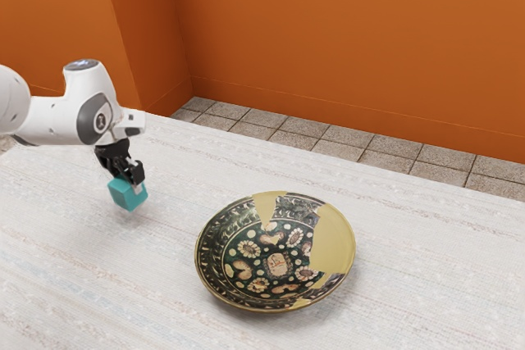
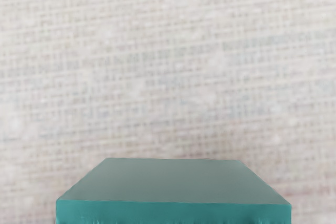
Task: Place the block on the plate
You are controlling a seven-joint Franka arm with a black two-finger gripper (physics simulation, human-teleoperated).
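My gripper (image 1: pixel 128 180) is at the exterior view's left, pointing down, with its fingers closed on two sides of the teal block (image 1: pixel 126 195). A soft shadow lies on the cloth under the block, which looks slightly raised off the table. In the wrist view the block (image 2: pixel 173 182) is large at the lower edge, its flat top face visible. The plate (image 1: pixel 279 264), dark and patterned with gold patches, rests on the table toward the exterior view's right of the block, apart from it.
A pale woven cloth surface (image 1: pixel 57 268) covers the table and surrounds the plate. Beyond the table's far edge are floor tiles (image 1: pixel 328 137) and an orange wall (image 1: pixel 344 38).
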